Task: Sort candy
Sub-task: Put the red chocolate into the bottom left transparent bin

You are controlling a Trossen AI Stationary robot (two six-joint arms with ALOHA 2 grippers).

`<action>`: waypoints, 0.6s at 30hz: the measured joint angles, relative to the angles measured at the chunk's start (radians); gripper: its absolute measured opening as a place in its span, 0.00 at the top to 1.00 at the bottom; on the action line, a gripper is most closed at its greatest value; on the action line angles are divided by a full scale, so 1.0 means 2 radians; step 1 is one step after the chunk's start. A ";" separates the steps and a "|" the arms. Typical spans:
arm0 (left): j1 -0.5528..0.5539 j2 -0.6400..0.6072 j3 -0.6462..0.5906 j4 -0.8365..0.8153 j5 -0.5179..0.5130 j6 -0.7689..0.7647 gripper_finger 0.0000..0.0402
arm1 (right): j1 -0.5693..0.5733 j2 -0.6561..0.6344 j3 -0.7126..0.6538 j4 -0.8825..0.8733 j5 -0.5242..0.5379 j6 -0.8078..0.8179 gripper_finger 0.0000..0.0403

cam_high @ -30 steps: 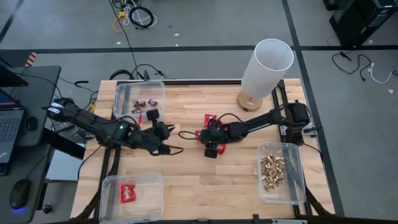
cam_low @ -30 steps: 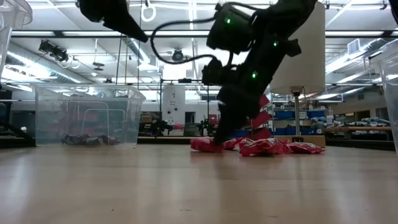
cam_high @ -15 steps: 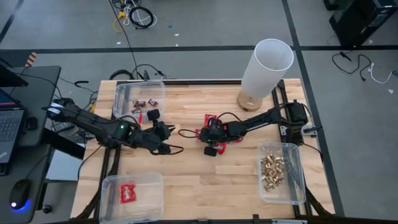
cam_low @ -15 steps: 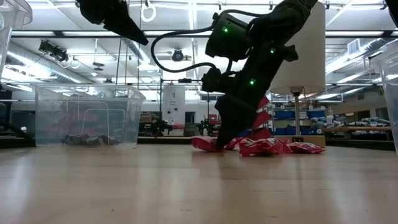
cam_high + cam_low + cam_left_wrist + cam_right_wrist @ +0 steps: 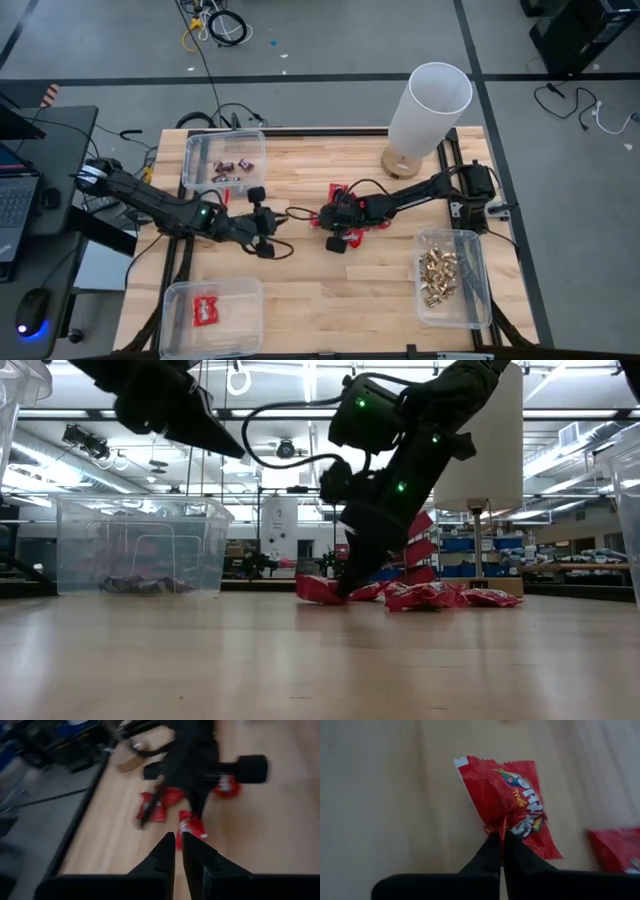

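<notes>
Several shiny red candy packets (image 5: 352, 200) lie in a loose pile mid-table. My right gripper (image 5: 341, 591) reaches down at the pile's left edge and is shut on one red packet (image 5: 507, 802). My left gripper (image 5: 268, 242) hangs above the table left of the pile and points toward it. Its fingers (image 5: 178, 842) are shut with nothing between them. Purple-brown bars lie in the far-left bin (image 5: 225, 160), one red packet in the near-left bin (image 5: 210, 310), and gold pieces in the right bin (image 5: 450, 275). My right gripper pinches a raised crease of the wrapper (image 5: 496, 827) between its two fingertips, near one corner of the red packet. The fingers come slanting down from the table's right side. The packet still rests on the table (image 5: 318, 588), at the edge of the pile.
A tall white cylinder on a wooden foot (image 5: 428, 105) stands at the far right of the table. Bare wood lies between the pile and the near edge. The two grippers are close together mid-table. A laptop and a mouse lie off the table's left side.
My left gripper has come down and moved toward the table's right and near edges, closer to the pile. My right gripper has stayed in place and shut on the red packet, whose left end has shifted slightly toward the left.
</notes>
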 joint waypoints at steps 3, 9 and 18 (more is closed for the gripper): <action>0.000 0.000 -0.017 0.024 0.027 0.018 0.91 | 0.000 -0.007 0.000 0.017 -0.025 -0.001 1.00; 0.000 0.000 -0.045 0.056 0.056 0.029 0.90 | 0.001 -0.029 0.000 0.041 -0.070 -0.003 1.00; 0.000 0.000 -0.068 0.130 0.091 0.053 0.79 | -0.004 -0.056 0.000 0.110 -0.149 -0.004 1.00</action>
